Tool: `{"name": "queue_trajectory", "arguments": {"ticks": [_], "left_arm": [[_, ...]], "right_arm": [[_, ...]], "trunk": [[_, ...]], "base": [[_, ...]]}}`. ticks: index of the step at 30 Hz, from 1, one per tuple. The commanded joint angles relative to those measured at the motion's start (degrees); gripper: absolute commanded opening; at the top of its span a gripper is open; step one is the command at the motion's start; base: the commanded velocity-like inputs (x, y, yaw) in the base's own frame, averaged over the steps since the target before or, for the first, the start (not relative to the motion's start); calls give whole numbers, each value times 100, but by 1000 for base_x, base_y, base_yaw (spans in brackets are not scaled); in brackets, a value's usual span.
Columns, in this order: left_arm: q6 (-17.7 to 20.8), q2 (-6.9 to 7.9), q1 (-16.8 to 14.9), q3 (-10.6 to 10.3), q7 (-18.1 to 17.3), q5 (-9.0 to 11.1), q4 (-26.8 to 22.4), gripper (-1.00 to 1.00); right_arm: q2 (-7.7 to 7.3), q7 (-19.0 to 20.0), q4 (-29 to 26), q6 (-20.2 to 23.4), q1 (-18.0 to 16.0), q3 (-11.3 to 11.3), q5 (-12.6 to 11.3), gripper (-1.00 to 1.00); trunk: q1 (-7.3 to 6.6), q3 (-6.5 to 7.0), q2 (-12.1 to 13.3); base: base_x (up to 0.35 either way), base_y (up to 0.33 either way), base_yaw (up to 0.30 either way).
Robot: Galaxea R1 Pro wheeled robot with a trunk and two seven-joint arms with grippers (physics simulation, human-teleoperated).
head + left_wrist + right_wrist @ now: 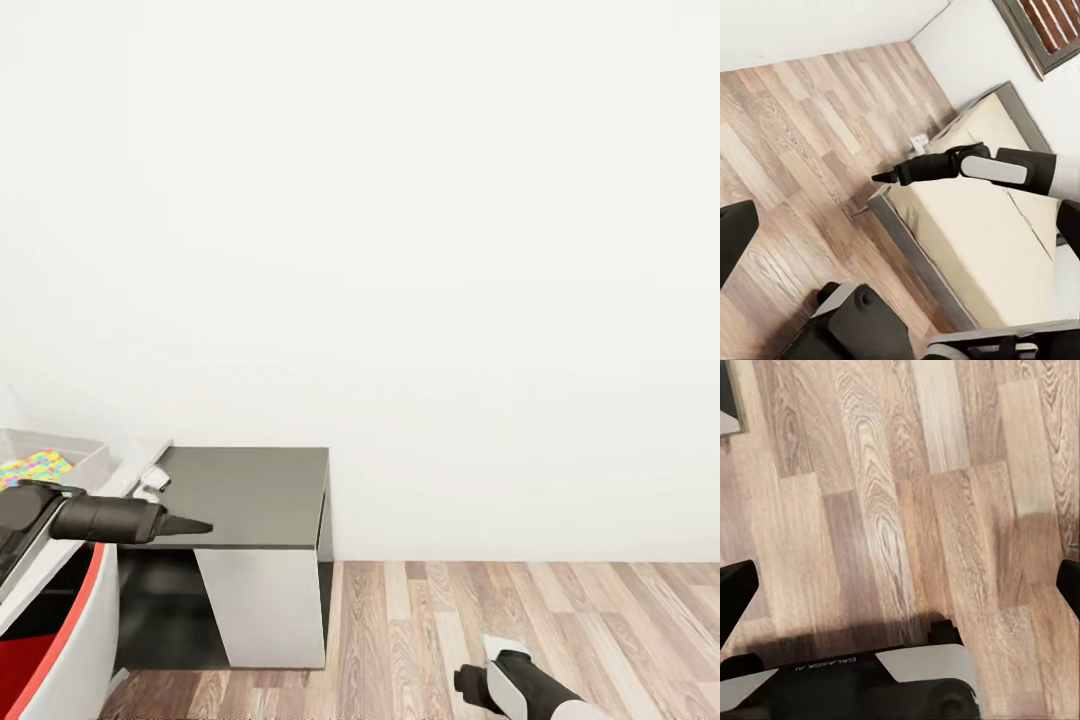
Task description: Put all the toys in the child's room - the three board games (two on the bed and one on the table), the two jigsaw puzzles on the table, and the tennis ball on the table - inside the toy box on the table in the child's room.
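Jigsaw puzzle (pixel 36 467) flat in toy box (pixel 88 452), long axis unclear

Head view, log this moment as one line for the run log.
phase: in transit | toy box: at left edge, jigsaw puzzle inside | table: dark end section bare | right gripper: open over wood floor | bed: bare mattress

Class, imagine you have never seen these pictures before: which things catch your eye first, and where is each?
In the head view a bare white wall takes up most of the picture, with the dark end of the table below it at the left. At the far left edge, a multicoloured puzzle lies in the grey toy box. The left wrist view looks down on the beige bed over wood floor.
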Motion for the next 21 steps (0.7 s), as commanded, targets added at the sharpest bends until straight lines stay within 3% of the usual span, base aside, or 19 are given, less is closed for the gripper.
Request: {"name": "queue_trajectory", "arguments": {"ticks": [1, 5, 9, 15, 16, 19, 21], "left_arm": [[57, -15, 91, -23, 59, -31, 19, 100], [54, -85, 266, -35, 273, -81, 49, 100], [52, -273, 468, -45, 721, -119, 70, 100], [-223, -744, 859, -51, 1629, -208, 280, 100], [-392, -872, 942, -51, 1881, -244, 437, 100], [-684, -1057, 1051, -56, 2225, -284, 800, 100], [-1026, -1223, 1119, -60, 2522, -326, 1312, 100]], "right_arm": [[-16, 87, 19, 12, 80, 45, -66, 100], [-34, 243, 56, -107, 261, 23, -75, 100], [-59, 332, 92, -333, 476, 8, -89, 100], [-61, 359, 333, -611, 593, 6, -195, 100], [-50, 361, 428, -744, 604, 8, -211, 100], [-34, 362, 565, -953, 614, 10, -224, 100], [-21, 363, 674, -1141, 649, 11, -228, 100]], "trunk": [[2, -13, -7], [2, -49, -7], [2, -86, -7], [2, -142, -7], [2, -152, -7], [2, -180, -7], [2, -199, -7]], "base": [[0, 0, 0], [0, 0, 0], [0, 0, 0], [0, 0, 0], [0, 0, 0], [0, 0, 0], [0, 0, 0]]}}
